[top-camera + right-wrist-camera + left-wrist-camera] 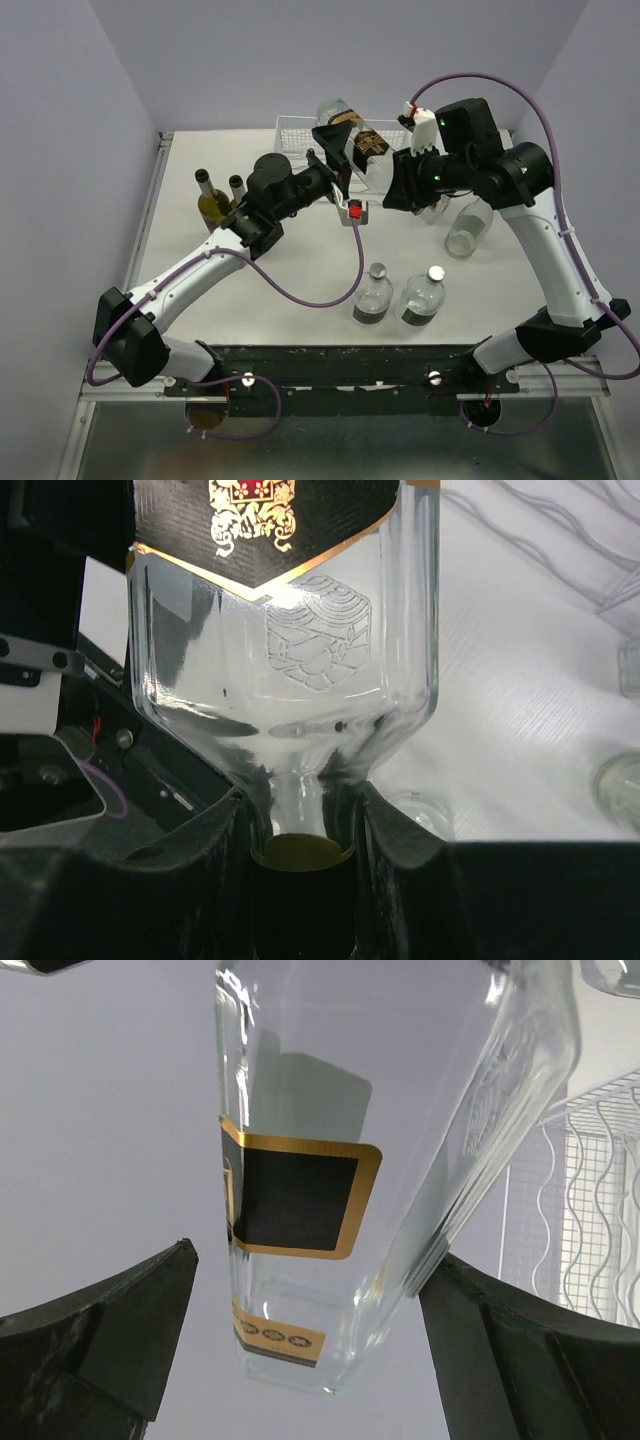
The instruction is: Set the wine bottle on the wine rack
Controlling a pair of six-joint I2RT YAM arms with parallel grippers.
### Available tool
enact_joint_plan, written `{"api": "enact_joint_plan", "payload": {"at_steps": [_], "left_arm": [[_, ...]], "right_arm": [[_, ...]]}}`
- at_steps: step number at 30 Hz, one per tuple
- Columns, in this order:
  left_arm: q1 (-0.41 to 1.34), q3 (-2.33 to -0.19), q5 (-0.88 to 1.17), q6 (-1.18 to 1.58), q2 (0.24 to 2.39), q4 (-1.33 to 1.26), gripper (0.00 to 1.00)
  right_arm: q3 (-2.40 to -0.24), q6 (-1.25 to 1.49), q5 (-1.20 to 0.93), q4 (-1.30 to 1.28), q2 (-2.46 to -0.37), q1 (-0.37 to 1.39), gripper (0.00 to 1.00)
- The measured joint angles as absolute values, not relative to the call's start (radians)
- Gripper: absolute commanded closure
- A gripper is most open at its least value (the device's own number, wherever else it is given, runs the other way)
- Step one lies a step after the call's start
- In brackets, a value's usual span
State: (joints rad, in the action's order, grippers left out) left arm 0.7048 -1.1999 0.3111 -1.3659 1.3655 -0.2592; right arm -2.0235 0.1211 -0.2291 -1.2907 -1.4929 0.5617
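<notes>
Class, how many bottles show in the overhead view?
7: the wine bottle in the right gripper, one at the wine rack, two far left, two near centre, one right; arms may hide more.

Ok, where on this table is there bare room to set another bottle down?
Bare: the back-left corner, between the wine rack and the two tall bottles; and the front right, between the two round bottles and the right arm. Crowded: the back middle, where both arms meet at the held wine bottle, with a clear bottle beside.
</notes>
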Motion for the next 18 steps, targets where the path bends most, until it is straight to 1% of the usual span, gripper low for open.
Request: {"api": "enact_joint_plan", "payload": {"at_steps": [13, 18], "left_arm": [[0.710, -1.187, 0.299, -1.354, 1.359, -0.323, 0.01], [0.712, -1.187, 0.248, -1.285, 1.349, -0.373, 0.01]], "right_arm": [[-1.983, 0.165, -0.101, -1.198, -1.491, 0.562, 0.99], [-1.911, 0.170, -0.009, -1.195, -1.490, 0.561, 1.00]]}}
